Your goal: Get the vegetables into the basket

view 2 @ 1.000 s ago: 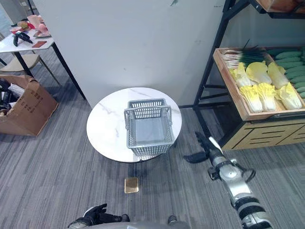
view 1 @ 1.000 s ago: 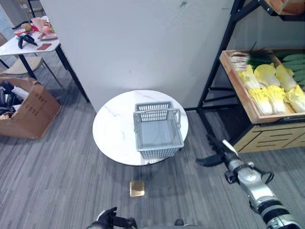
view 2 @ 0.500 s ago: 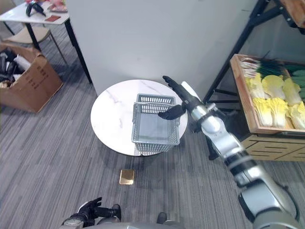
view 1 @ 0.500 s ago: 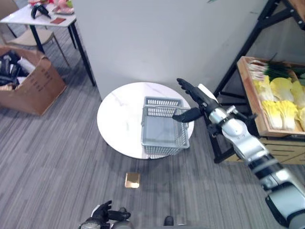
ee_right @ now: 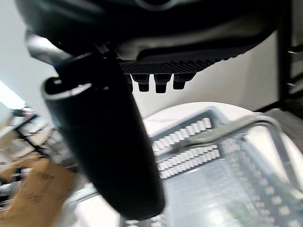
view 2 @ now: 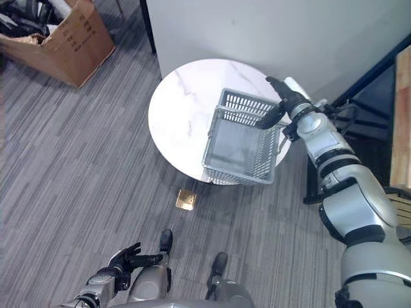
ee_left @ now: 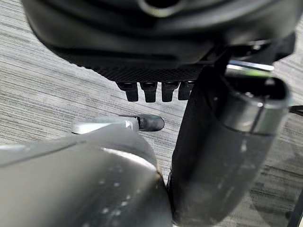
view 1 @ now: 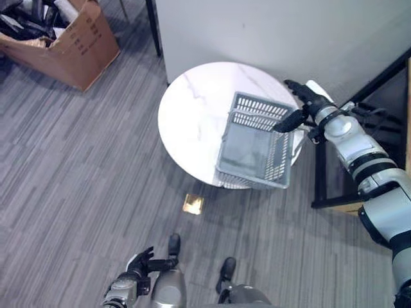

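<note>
A grey plastic basket (view 1: 253, 151) with wire handles stands on the right part of a round white marble table (view 1: 189, 112); its inside looks bare. My right hand (view 1: 300, 102) hovers open at the basket's far right corner, fingers straight and thumb pointing toward the rim, holding nothing. In the right wrist view the thumb (ee_right: 104, 142) stands over the basket (ee_right: 213, 165) and its handle (ee_right: 239, 128). My left hand (view 2: 126, 260) hangs low at my side above the floor, fingers relaxed and open, holding nothing.
A brown cardboard box (view 1: 74, 38) sits on the floor at the far left. A small golden square plate (view 1: 192, 204) lies on the floor before the table. A black shelf frame (view 1: 319, 186) and a wooden crate edge (view 2: 403, 109) stand right of the table. A white partition (view 1: 270, 29) rises behind.
The camera has swung, so the whole scene has shifted. My right hand rose from low at the table's right side to the basket's far right rim. The left hand stays low.
</note>
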Tool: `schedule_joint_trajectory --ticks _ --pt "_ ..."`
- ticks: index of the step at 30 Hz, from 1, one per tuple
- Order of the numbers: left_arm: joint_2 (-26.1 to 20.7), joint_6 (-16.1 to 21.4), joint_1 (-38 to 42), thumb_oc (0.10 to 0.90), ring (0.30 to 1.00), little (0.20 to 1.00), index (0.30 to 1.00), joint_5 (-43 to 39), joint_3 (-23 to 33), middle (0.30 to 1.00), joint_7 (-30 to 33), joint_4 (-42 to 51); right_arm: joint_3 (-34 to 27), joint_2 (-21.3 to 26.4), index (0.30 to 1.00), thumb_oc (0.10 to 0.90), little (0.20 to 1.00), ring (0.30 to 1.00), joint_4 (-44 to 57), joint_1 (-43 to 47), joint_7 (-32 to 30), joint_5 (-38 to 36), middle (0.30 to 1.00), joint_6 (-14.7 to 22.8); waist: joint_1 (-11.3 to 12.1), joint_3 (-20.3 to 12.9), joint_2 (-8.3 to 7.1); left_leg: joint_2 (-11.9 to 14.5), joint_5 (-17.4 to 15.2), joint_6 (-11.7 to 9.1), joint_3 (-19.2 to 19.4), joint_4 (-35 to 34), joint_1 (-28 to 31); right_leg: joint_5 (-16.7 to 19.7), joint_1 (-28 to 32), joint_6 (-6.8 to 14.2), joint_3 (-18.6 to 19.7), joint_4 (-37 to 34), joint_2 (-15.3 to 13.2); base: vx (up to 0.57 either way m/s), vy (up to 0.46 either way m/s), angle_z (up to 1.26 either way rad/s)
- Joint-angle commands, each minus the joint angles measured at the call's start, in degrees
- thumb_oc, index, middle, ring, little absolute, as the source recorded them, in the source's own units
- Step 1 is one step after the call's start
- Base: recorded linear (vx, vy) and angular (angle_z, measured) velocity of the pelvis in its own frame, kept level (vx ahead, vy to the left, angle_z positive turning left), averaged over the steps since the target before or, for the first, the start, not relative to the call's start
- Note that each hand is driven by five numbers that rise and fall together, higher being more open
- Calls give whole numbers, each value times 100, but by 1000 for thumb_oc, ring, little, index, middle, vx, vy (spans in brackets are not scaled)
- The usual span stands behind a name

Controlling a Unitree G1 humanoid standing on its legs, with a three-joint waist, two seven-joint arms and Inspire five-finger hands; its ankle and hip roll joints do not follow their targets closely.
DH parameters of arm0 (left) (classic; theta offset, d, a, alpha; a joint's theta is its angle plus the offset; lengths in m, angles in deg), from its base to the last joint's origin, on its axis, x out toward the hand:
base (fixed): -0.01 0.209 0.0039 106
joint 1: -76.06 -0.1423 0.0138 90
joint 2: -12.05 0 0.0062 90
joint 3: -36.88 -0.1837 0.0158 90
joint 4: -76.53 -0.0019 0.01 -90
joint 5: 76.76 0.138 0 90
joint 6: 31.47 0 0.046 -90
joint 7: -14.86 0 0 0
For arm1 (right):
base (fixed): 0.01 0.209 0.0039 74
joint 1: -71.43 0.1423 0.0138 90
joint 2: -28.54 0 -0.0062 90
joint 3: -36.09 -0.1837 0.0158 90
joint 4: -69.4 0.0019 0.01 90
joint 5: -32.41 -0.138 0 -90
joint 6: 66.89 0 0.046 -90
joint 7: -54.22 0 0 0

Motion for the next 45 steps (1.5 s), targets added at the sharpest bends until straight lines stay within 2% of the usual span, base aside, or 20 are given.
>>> schedule_joint_trajectory --ticks 1,3,4,5,6,7,12,18,23,27,30,31,35,41,45 --pt "-334 -267 -650 900 1000 1000 1000 172 -544 1000 53 -493 200 432 1000 900 1000 1000 68 882 -295 196 1000 179 44 -1 -330 -89 -406 -259 -29 11 323 490 -506 589 460 -8 -368 0 0 0" --pt "-315 -239 -600 900 1000 1000 1000 87 -636 1000 71 -363 271 383 1000 900 1000 1000 -385 1057 -335 348 1000 117 91 41 -247 -103 -377 -264 -67 11 212 496 -619 593 468 -8 -376 0 0 0" --pt "-316 -240 -569 900 1000 1000 1000 65 -670 1000 74 -335 284 369 904 831 904 904 -507 1118 -354 392 904 103 100 48 -216 -104 -365 -267 -74 11 175 500 -661 597 468 -8 -383 0 0 0" --pt "-302 -239 -552 900 1000 1000 1000 58 -711 1000 79 -313 246 350 555 582 555 555 -584 1122 -341 367 555 76 106 58 -185 -116 -355 -270 -94 11 143 507 -692 599 470 -8 -391 0 0 0" --pt "-294 -228 -533 900 1000 1000 1000 38 -739 1000 90 -272 256 336 382 459 382 382 -642 1138 -331 366 382 60 112 61 -160 -129 -353 -272 -97 11 120 511 -715 604 464 -8 -398 0 0 0" --pt "-285 -229 -525 900 1000 1000 1000 46 -773 1000 87 -260 285 317 300 400 300 300 -687 1180 -318 419 300 40 110 63 -132 -132 -348 -274 -103 11 101 511 -736 606 459 -8 -403 0 0 0" --pt "-214 -226 -475 900 1000 1000 1000 36 -881 1000 124 -200 206 102 300 400 300 300 -787 1186 -327 369 300 3 92 59 -36 -165 -350 -276 -126 11 92 515 -756 610 454 -8 -424 0 0 0" --pt "-204 -239 -412 900 1000 1000 1000 95 -921 1000 135 -239 153 -170 300 400 300 300 -708 1137 -368 351 300 -12 42 53 -43 -175 -389 -264 -121 11 179 514 -687 609 485 -8 -437 0 0 0" --pt "-238 -269 -350 900 1000 1000 1000 218 -856 1000 112 -325 89 -306 300 400 300 300 -470 1011 -355 324 300 -11 -4 3 -140 -186 -455 -234 -75 11 322 517 -598 612 499 -8 -447 0 -1 1" --pt "-277 -347 -378 900 1000 1000 1000 354 -575 1000 83 -473 27 -349 300 400 300 300 325 566 -257 397 300 -49 -125 -204 -383 -169 -587 -194 52 11 657 508 -336 602 571 -8 -449 32 -14 4" --pt "-287 -381 -425 900 1000 1000 1000 402 -432 1000 57 -547 15 -275 300 400 300 300 816 336 -173 490 300 -81 -199 -313 -462 -174 -643 -181 128 11 829 492 -203 606 613 -8 -459 34 14 -16" --pt "-285 -413 -470 900 1000 1000 1000 487 -340 1000 35 -618 -85 -234 300 400 300 300 1194 118 -113 471 300 -92 -285 -443 -506 -184 -709 -157 182 11 980 475 -81 602 650 -8 -461 46 27 -26" --pt "-271 -457 -571 900 1000 1000 1000 599 -132 1000 17 -713 -314 -18 300 400 300 300 2075 -486 67 371 300 -89 -481 -698 -542 -199 -841 -110 337 11 1351 419 183 599 780 -8 -450 65 43 -17" --pt "-259 -493 -661 900 1000 1000 1000 746 79 1000 -3 -718 -773 401 300 400 300 300 3080 -1423 249 314 300 -101 -687 -904 -512 -248 -964 -54 524 11 1702 387 426 612 930 -8 -465 27 40 -24" --pt "-184 -518 -761 900 1000 1000 1000 961 202 1000 -41 -706 -1545 726 300 400 300 300 3989 -2611 334 222 300 -55 -889 -1009 -431 -283 -1038 -7 656 11 1898 377 498 636 1043 37 -485 7 36 -12"
